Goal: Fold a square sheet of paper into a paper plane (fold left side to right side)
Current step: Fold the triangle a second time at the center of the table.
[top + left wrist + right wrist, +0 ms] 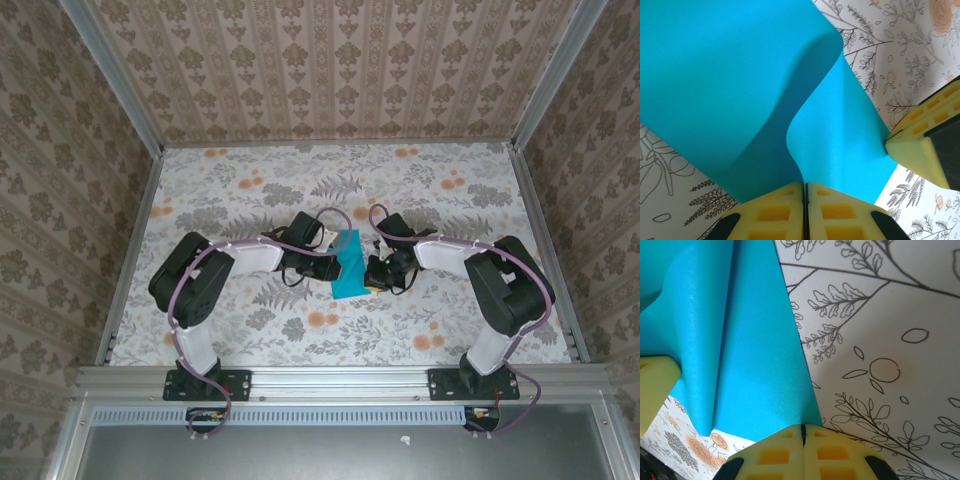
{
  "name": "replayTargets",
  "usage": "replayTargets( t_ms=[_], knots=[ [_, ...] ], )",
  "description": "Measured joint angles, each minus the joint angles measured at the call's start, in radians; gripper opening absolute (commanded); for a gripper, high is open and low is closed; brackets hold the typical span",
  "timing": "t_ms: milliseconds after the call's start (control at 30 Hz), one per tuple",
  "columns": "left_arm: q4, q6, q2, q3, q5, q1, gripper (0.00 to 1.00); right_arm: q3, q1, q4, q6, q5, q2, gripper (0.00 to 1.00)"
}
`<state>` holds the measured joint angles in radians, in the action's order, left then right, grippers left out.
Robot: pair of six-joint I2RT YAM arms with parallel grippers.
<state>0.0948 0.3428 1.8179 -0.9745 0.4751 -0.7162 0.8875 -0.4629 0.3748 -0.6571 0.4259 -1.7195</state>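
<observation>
Grip first: our left tool (805, 189) is clenched, its yellow pads meeting on an edge of the square sheet of paper (725, 75). The sheet rises straight ahead of that tool in a soft S-curve, lifted off the worktop (900, 45). Our right tool (803, 430) is likewise clenched. A corner of the cyan sheet runs into the seam between its pads, and from there the paper slopes away ahead and to its left. It shows a rounded bulge there, but no sharp crease that we can make out. From above, the sheet stands bunched between the two tools, which face each other closely.

We judge the step in hand to be the left-over-right fold, partway done. To do it well, we would have the right tool hold its corner low and quiet as the anchor. The left tool would carry its edge over in a low arc until that edge lies on the opposite one. We would match the corners before pressing anything flat. The bulge should roll out toward the coming crease, not buckle sideways.

Room is tightest between the tools: the right tool's pad touches the sheet just to the right of the left tool. Behind each tool and to its outer side the flowered worktop lies open, and the frame rails (133, 240) stand well apart.
</observation>
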Motion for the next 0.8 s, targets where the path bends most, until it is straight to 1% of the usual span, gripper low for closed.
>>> replayTargets(
  t_ms=[500,800],
  knots=[
    [0.002,-0.014,-0.014,-0.024,-0.009,-0.003,0.09,0.004,0.0,0.0,0.0,0.004,-0.004,0.02],
    [0.002,-0.024,0.019,-0.039,-0.008,-0.005,0.1,0.004,0.0,0.0,0.003,0.004,-0.004,0.02]
  ],
)
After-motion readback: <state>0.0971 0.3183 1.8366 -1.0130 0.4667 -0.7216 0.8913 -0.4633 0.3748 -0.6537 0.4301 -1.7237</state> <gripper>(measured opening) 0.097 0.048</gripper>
